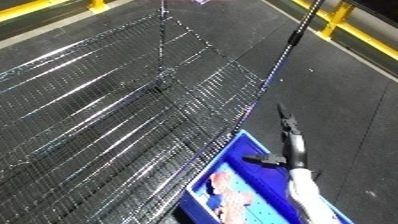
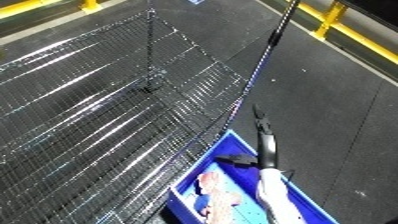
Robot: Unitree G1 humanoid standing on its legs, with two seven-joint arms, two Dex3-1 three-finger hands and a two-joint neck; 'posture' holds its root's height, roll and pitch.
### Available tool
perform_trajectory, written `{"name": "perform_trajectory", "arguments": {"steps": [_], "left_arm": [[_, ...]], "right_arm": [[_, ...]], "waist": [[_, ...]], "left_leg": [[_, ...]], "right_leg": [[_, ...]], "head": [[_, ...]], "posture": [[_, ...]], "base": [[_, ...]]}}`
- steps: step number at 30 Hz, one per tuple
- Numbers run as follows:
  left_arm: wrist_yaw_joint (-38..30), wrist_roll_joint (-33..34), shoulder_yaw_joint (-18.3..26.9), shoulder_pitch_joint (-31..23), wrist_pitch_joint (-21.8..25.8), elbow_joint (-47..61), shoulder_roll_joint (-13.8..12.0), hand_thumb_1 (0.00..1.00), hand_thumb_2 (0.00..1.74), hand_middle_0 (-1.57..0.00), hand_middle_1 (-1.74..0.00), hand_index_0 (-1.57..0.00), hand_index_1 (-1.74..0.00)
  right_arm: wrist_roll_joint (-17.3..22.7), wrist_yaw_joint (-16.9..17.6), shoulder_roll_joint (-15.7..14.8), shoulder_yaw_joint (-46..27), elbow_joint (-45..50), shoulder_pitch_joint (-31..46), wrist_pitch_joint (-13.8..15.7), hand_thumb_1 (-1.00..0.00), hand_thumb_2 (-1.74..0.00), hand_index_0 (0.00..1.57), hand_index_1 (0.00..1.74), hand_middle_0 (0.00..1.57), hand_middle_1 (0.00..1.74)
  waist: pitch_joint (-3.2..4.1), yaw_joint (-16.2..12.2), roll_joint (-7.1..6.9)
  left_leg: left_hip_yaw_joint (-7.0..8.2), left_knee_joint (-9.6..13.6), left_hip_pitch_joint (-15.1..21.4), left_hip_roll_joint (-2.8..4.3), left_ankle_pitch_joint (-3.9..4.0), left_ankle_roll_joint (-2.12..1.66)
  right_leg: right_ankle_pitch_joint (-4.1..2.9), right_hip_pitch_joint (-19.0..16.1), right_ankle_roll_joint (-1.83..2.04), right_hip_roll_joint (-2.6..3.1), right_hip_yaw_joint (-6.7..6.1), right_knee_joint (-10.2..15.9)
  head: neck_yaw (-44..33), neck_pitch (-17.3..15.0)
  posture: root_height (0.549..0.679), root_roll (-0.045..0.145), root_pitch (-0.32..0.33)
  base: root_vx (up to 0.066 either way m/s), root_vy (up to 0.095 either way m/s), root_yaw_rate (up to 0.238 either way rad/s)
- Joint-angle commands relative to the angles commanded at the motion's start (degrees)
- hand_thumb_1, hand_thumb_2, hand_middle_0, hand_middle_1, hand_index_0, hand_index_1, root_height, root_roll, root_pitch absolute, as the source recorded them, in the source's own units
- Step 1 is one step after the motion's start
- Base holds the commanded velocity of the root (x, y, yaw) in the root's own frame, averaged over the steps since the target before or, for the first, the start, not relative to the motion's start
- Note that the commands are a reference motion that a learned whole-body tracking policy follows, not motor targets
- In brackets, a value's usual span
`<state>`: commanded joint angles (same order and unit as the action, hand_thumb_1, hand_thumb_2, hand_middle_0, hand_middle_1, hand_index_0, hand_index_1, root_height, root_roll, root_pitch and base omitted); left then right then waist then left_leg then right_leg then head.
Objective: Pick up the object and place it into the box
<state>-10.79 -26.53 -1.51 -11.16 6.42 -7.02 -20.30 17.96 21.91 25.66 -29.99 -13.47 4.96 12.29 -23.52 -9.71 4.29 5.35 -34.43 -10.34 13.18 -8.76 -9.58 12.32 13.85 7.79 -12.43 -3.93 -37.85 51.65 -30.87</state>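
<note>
- Right hand [image 1: 290, 137] raised over the far end of the blue bin [image 1: 233, 150]; fingers straight and together, pointing away from the robot, thumb out to the side. Holds nothing.
- White forearm [image 1: 305, 192] rises from the lower edge, crossing above the bin.
- Object [image 2: 218, 192], pinkish and pale, lies inside the bin on its floor, near the left wall; what it is, cannot tell.
- Wire mesh shelf [image 1: 98, 115] fills the left side, its edge just beside the bin.
- Dark floor [image 1: 346, 95] at right, yellow rail [image 1: 355, 25] beyond.
</note>
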Motion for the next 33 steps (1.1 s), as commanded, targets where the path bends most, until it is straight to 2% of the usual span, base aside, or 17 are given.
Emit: {"name": "perform_trajectory", "arguments": {"steps": [5,8,15,24,29,33], "left_arm": [[0.0,0.4,-0.1,-0.1,-0.4,0.3,0.3,1.00,1.74,-1.57,-1.74,-1.57,-1.74],[-0.1,0.7,-0.2,-0.1,-0.5,0.8,0.2,1.00,1.74,-1.57,-1.74,-1.57,-1.74],[-0.5,0.9,0.1,-0.7,-1.5,1.5,0.4,1.00,1.74,-1.57,-1.74,-1.57,-1.74],[-1.4,1.2,-0.3,1.2,-1.2,1.8,0.3,1.00,1.74,-1.57,-1.74,-1.57,-1.74],[-2.1,1.9,-0.1,2.0,-1.2,2.5,0.3,1.00,1.74,-1.57,-1.74,-1.57,-1.74],[-2.5,2.3,0.0,2.4,-1.1,3.1,0.3,1.00,1.74,-1.57,-1.74,-1.57,-1.74]], "right_arm": [[1.0,-1.6,-1.8,4.4,3.7,-2.7,0.2,0.00,0.00,0.00,0.00,0.00,0.00],[2.6,-2.8,-2.9,6.9,5.4,-4.2,0.6,0.00,0.00,0.00,0.00,0.00,0.00],[3.1,-4.9,-4.2,12.5,8.4,-6.8,-0.2,0.00,0.00,0.00,0.00,0.00,0.00],[1.0,-6.2,-4.7,18.8,9.5,-8.7,-1.6,0.00,0.00,0.00,0.00,0.00,0.00],[0.9,-6.6,-5.3,20.6,9.3,-9.3,-1.7,0.00,0.00,0.00,0.00,0.00,0.00],[1.0,-6.9,-5.7,22.3,9.0,-9.9,-1.8,0.00,0.00,0.00,0.00,0.00,0.00]], "waist": [[-0.15,2.0,-0.20],[-0.30,3.2,-0.39],[-0.65,6.0,-1.06],[-0.56,8.5,-2.27],[-0.73,9.3,-2.95],[-0.98,9.8,-3.27]], "left_leg": [[-0.64,0.4,-0.2,-0.15,0.56,-0.02],[-1.17,0.5,-0.6,-0.31,0.92,-0.04],[-2.66,1.0,-1.5,-0.92,1.74,0.03],[-3.99,2.8,-2.2,-1.42,2.69,0.10],[-4.46,2.9,-2.4,-1.52,2.75,0.20],[-4.60,2.6,-2.3,-1.52,2.49,0.26]], "right_leg": [[0.41,-0.3,0.07,0.01,0.68,-0.5],[0.69,-0.3,0.12,-0.01,0.98,-0.9],[1.20,-0.5,0.18,-0.24,1.86,-1.3],[1.01,-1.0,0.31,-0.53,3.05,-0.4],[1.04,-1.1,0.26,-0.51,3.46,-0.5],[1.27,-1.1,0.31,-0.53,3.52,-0.7]], "head": [[-6.2,0.3],[-11.6,1.6],[-21.8,0.6],[-31.5,-0.4],[-35.0,-1.0],[-37.2,-0.1]], "posture": [[0.640,0.060,-0.181],[0.639,0.057,-0.181],[0.638,0.049,-0.178],[0.640,0.041,-0.164],[0.640,0.039,-0.163],[0.640,0.039,-0.163]], "base": [[0.006,-0.011,0.154],[0.009,0.000,0.169],[0.005,0.010,0.163],[0.014,0.007,0.109],[0.011,0.003,0.039],[0.009,0.014,0.002]]}}
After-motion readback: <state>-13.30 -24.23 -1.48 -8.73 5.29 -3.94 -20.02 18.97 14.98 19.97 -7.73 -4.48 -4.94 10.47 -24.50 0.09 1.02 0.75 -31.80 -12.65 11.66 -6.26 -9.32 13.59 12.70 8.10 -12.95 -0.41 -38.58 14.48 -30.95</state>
